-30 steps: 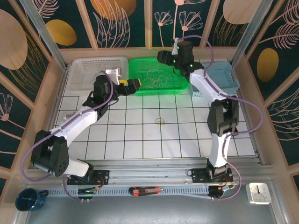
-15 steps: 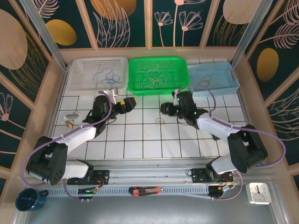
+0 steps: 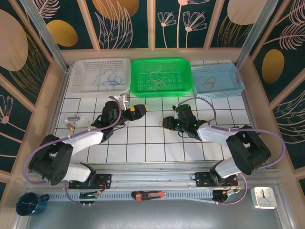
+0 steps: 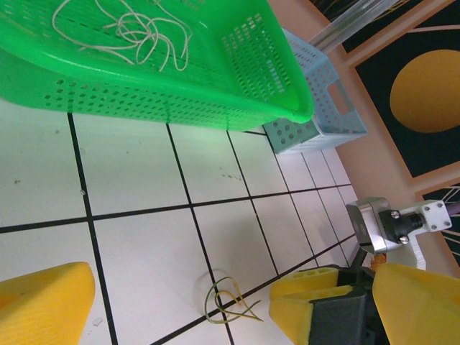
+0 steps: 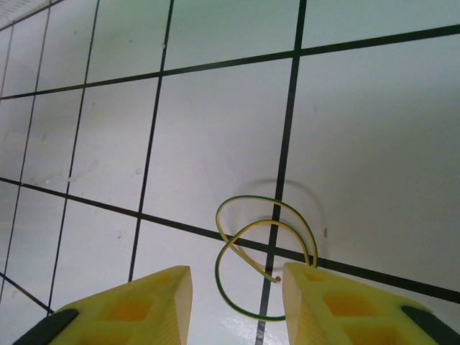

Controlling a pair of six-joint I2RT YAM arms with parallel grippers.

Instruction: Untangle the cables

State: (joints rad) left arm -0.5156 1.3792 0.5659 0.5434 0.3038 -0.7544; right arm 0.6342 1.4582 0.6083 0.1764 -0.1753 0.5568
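A thin green-and-yellow cable lies in a loose loop on the white tiled table, over a black grid line. My right gripper is low over it, its yellow fingers apart on either side and not touching it. The same cable shows in the left wrist view, ahead of my open left gripper, with the right gripper's fingers beside it. From above, the left gripper and right gripper face each other at mid-table. More cables lie in the white basket, the green basket and the blue basket.
The three baskets stand in a row along the far edge. A small metal part and a brass piece lie at the table's left. A box cutter, a clock and a dark mug sit off the near edge.
My right arm swung from the green basket down to mid-table, and its jaws narrowed around the looped cable. My left gripper drew back from the green basket toward the centre, still open.
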